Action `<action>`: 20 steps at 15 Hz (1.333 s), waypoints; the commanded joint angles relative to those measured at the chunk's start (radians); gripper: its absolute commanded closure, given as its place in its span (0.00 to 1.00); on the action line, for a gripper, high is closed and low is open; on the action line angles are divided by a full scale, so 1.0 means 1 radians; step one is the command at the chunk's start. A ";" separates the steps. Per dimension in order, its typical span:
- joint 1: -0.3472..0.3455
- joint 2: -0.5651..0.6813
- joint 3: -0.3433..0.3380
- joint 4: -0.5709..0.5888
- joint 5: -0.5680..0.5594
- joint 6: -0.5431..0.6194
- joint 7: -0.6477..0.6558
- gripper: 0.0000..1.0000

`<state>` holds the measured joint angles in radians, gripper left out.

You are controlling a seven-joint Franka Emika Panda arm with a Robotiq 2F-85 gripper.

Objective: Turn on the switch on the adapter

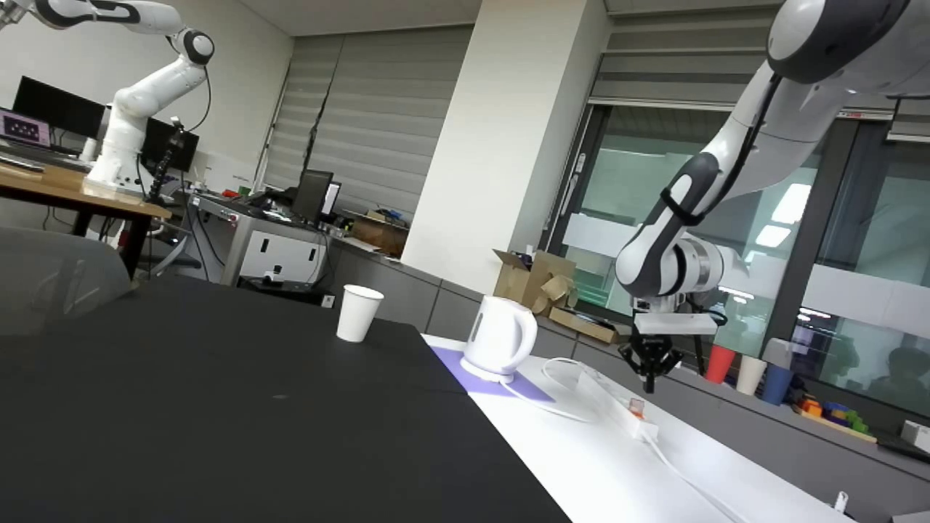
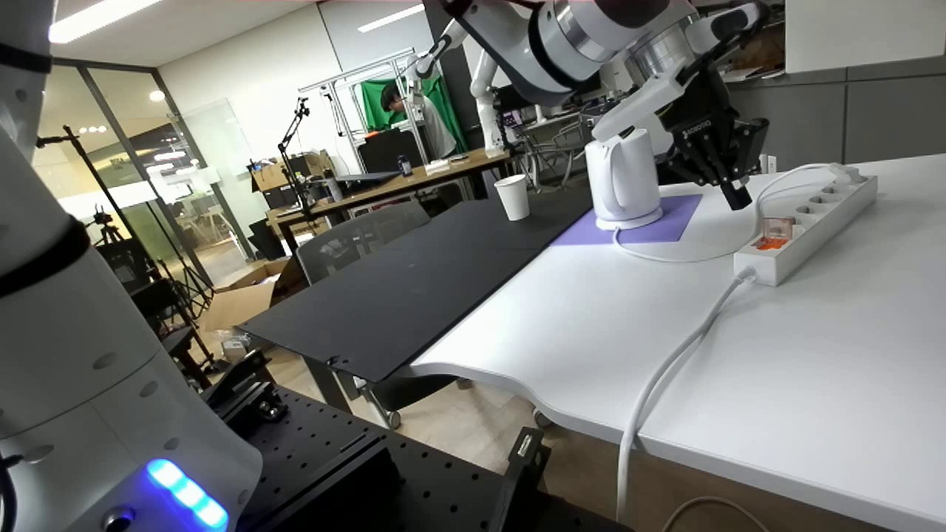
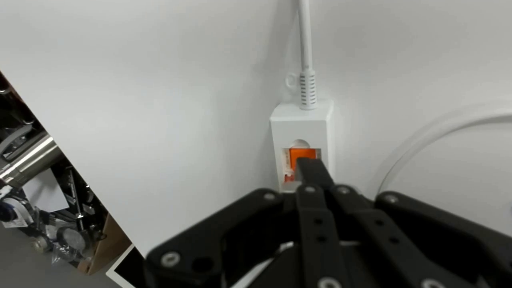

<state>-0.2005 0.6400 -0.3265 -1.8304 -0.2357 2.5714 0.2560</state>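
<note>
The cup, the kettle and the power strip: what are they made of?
The cup looks like paper with a dull finish, going by its tapering shape and thin rim, but plastic is possible. The kettle seems to be smooth, slightly shiny plastic: it is rounded and evenly white. The power strip looks like hard plastic, fairly matte, with crisp edges and an even white colour.

The arm (image 1: 777,156) over there is smooth and white, with rounded dark grey shells (image 1: 835,43). A black cable (image 1: 761,123) runs along it under a black strap (image 1: 681,208), above a silver ring (image 1: 703,265). Bright blue lights (image 2: 187,495) shine from its white base (image 2: 111,414). On the black gripper (image 2: 736,195) I can read pale ROBOTIQ lettering (image 2: 697,130); silvery screws (image 3: 310,189) stud its fingers (image 3: 312,214).
</note>
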 commanded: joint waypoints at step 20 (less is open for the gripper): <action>0.060 0.251 -0.100 0.184 0.090 0.060 0.062 1.00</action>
<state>-0.1529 0.8554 -0.4069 -1.7025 -0.1575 2.6845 0.2890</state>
